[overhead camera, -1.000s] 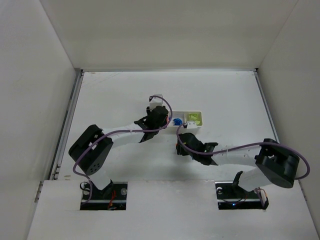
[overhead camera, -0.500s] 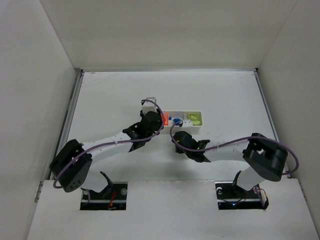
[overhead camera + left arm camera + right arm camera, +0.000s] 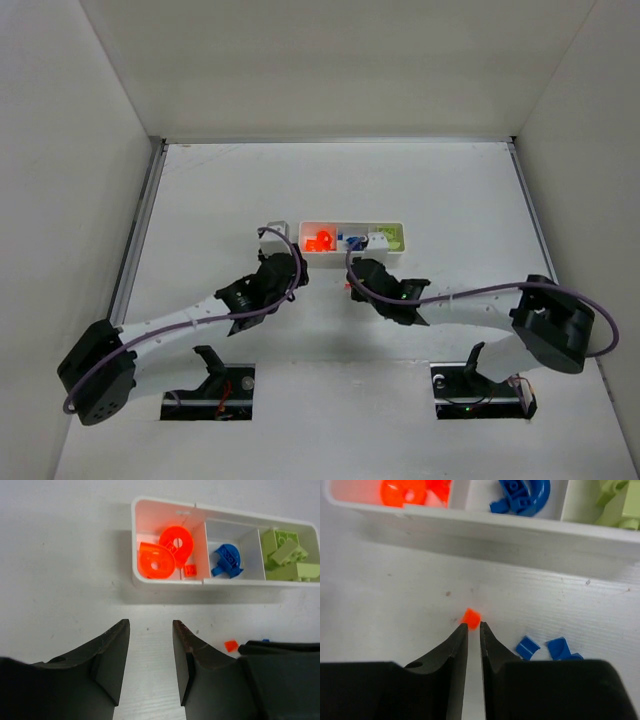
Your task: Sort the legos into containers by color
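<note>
While the left fingers [image 3: 112, 655] are hovering released and empty over the tabletop [image 3: 60, 555], we are seeing the white tray [image 3: 165, 584] lying straight ahead of them, apart from their tips. Its compartment directly ahead of those fingers is holding the orange rounded bricks [image 3: 167, 552]. The middle one, ahead and to the right, is holding a blue brick [image 3: 227, 560]. The one farthest to the right is holding the lime-green bricks [image 3: 287, 555].

We are finding the right fingers [image 3: 457, 645] standing nearly together, only a thin slit showing between them. A tiny orange brick [image 3: 470, 618] is sitting on the tabletop right at their tips, touching them. We cannot tell whether they are actually clamping it or merely resting against it. Just to the right of those tips, two small blue bricks [image 3: 526, 647] are lying loose on the tabletop, side by side. The tray's near wall is running across ahead of these fingers, a little beyond the orange brick.
</note>
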`<state>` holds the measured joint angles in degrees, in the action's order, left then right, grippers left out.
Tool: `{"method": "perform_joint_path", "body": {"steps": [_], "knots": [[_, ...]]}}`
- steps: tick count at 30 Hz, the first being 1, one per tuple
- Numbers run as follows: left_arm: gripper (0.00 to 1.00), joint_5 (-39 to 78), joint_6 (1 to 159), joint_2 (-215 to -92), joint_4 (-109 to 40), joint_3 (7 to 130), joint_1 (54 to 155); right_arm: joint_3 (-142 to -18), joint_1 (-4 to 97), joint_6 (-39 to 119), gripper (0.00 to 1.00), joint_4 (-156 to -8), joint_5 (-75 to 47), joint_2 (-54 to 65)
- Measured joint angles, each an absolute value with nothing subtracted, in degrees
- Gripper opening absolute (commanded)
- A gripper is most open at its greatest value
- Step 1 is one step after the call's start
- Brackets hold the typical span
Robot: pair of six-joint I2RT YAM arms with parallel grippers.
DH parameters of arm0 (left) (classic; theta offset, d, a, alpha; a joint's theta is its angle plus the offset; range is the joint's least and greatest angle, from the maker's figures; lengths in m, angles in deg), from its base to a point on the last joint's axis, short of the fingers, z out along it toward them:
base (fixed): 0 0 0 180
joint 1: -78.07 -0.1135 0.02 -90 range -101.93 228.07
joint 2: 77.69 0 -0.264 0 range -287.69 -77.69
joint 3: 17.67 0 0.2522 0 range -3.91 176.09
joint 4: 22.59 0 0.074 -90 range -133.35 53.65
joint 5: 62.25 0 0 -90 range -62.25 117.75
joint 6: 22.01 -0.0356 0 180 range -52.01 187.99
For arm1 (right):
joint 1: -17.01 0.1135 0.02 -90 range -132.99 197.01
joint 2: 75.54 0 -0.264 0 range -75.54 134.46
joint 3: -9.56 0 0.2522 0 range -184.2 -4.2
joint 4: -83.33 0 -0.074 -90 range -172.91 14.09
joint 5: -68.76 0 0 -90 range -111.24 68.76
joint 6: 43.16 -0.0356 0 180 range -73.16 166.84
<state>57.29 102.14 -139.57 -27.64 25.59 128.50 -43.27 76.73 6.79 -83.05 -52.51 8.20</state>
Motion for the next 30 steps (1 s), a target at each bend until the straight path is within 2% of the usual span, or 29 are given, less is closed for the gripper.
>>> {"method": "perform_joint_path", "body": {"steps": [6, 13, 18, 22, 30], "knots": [[0.37, 57.5, 103.8, -136.3, -27.8, 20.3, 133.6, -48.3, 75.3, 9.4, 0.21, -83.4, -50.4, 4.9], [0.37, 58.4, 105.7, -135.9, -27.9, 17.6, 138.3, -57.7, 70.2, 12.6, 0.23, -84.6, -47.6, 11.0], [0.37, 59.3, 105.9, -135.4, -27.8, 17.5, 138.2, -55.1, 71.5, 12.1, 0.26, -85.1, -47.8, 11.3], [0.37, 59.4, 105.9, -135.8, -27.7, 17.5, 137.4, -50.3, 72.3, 10.5, 0.34, -84.6, -47.8, 11.6], [0.37, 59.5, 105.9, -136.1, -27.5, 17.5, 137.1, -49.7, 72.8, 9.5, 0.37, -84.4, -51.0, 17.2]]}}
